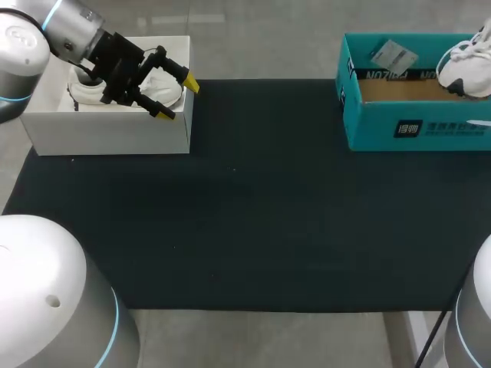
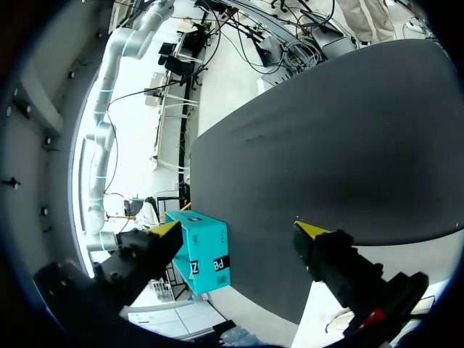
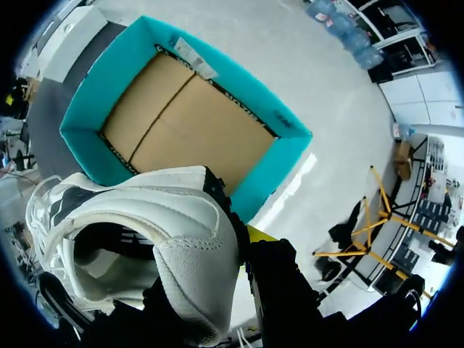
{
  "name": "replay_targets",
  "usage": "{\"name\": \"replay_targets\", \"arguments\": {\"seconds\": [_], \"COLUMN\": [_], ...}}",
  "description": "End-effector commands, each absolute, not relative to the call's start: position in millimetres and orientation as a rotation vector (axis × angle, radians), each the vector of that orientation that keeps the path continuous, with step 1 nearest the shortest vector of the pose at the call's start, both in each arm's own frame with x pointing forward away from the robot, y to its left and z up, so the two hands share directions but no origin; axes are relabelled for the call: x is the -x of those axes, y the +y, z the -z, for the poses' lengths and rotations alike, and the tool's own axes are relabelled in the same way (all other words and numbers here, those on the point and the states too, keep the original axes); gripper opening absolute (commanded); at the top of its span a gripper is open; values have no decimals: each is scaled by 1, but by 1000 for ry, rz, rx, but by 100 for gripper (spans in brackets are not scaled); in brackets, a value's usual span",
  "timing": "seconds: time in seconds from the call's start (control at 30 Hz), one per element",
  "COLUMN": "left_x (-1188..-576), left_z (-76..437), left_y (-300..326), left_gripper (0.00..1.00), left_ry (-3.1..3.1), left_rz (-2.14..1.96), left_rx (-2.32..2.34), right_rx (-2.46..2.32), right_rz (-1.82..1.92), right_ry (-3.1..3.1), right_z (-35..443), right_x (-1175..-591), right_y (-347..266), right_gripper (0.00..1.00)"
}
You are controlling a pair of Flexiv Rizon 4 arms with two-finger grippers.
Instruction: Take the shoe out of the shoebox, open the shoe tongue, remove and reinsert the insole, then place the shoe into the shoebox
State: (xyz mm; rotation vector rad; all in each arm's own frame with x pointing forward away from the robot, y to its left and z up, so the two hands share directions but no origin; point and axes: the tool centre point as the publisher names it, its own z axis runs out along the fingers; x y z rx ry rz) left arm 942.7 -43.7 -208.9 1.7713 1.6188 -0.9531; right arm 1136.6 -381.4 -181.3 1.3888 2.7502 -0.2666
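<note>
The left arm comes in from the far left corner. Its tool [image 1: 178, 98] hangs tipped over the white box [image 1: 107, 132], fingers wide apart, holding nothing. The right tool [image 3: 250, 243] grips the white shoe [image 3: 174, 232] (one finger is hidden) up above the teal shoebox [image 1: 368, 123] on the dark surface [image 1: 253, 215].

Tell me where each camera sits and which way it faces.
Head view: above and behind the robot, looking down on the table; the open left gripper shows over a white box.
Left wrist view: on the left wrist, looking past the left gripper across the table to the teal shoebox.
Right wrist view: on the right wrist, looking down into the teal shoebox; the right gripper holds the white shoe.
Shared: all three show the teal shoebox; the head and right wrist views show the white shoe.
</note>
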Motion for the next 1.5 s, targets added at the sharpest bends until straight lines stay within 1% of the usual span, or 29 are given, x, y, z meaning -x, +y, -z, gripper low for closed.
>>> {"name": "replay_targets", "arguments": {"seconds": [0.03, 0.17, 0.23, 0.37, 0.47, 0.6, 1.07, 1.23, 1.5], "left_x": [-943, -943, -943, -943, -943, -943, -943, -943, -943], "left_z": [209, 209, 209, 209, 209, 209, 209, 209, 209], "left_y": [-44, -44, -44, -44, -44, -44, -44, -44, -44], "left_gripper": [100, 100, 100, 100, 100, 100, 100, 100, 100], "left_ry": [1618, 1618, 1618, 1618, 1618, 1618, 1618, 1618, 1618], "left_rz": [951, 951, 951, 951, 951, 951, 951, 951, 951], "left_rx": [-1773, -1773, -1773, -1773, -1773, -1773, -1773, -1773, -1773], "right_rx": [-2153, -2153, -2227, -2398, -2441, -2395, -2395, -2359, -2394], "right_rz": [105, 105, 74, 49, 36, 95, 95, 77, 82], "right_ry": [2325, 2325, 2269, 2033, 1931, 1860, 1860, 1910, 1662], "right_z": [179, 179, 182, 187, 187, 186, 186, 199, 219], "right_x": [-1143, -1143, -1140, -1128, -1118, -1107, -1107, -1102, -1088], "right_y": [-383, -383, -381, -381, -378, -368, -368, -358, -349], "right_gripper": [0, 0, 0, 0, 0, 0, 0, 0, 0]}}
